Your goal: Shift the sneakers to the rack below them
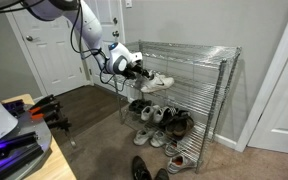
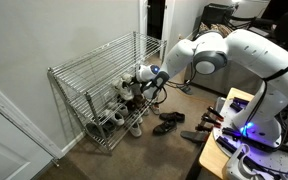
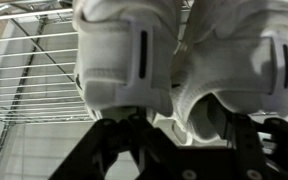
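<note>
The white sneakers (image 1: 157, 82) are together as a pair, heels toward the wrist camera (image 3: 184, 50). My gripper (image 1: 134, 67) is opening at their inner heel edges (image 3: 179, 125) at the front left of the silver shelving unit. The sneakers sit at the level of the second-from-top wire rack (image 1: 189, 92); I cannot tell whether the soles touch it. The wire grid shows to the left in the wrist view (image 3: 34, 90). In an exterior view the gripper (image 2: 144, 76) is at the unit's front, and the sneakers are visible beside it.
The topmost wire tier (image 1: 184, 48) is bare. A jumble of white and dark shoes (image 1: 162, 116) fills the lower tiers (image 2: 119, 115). A glossy black pair (image 1: 144, 170) lies on the carpet (image 2: 167, 123). A white door (image 1: 54, 50) stands behind the arm.
</note>
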